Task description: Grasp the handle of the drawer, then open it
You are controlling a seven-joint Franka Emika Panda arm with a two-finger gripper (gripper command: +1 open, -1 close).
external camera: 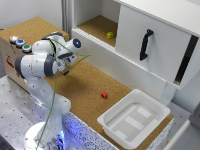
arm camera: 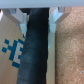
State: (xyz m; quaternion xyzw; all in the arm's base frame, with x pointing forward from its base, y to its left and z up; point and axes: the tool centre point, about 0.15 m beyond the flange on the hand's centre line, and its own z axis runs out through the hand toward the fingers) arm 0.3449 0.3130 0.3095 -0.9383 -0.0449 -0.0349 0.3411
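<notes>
The drawer (external camera: 165, 56) is a big white flat-fronted box at the exterior view's upper right, and a dark gap shows along its right edge. Its handle (external camera: 145, 44) is a slim black upright bar in the middle of the front. My arm (external camera: 42, 62) stands at the exterior view's left, over the cork surface and far from the handle. In the wrist view my gripper (arm camera: 39, 15) is open, its white fingertips (arm camera: 19, 16) apart with nothing held. Below them runs a dark band (arm camera: 36, 55) between a printed box and the cork.
A shallow white tub (external camera: 152, 107) sits at the front right, with a small red cube (external camera: 104, 95) on the cork (external camera: 85, 82) before it. A yellow-green object (external camera: 110, 35) lies in the open shelf. A box with coloured buttons (external camera: 20, 44) stands at the left, and a green cable (external camera: 55, 100) hangs by my arm.
</notes>
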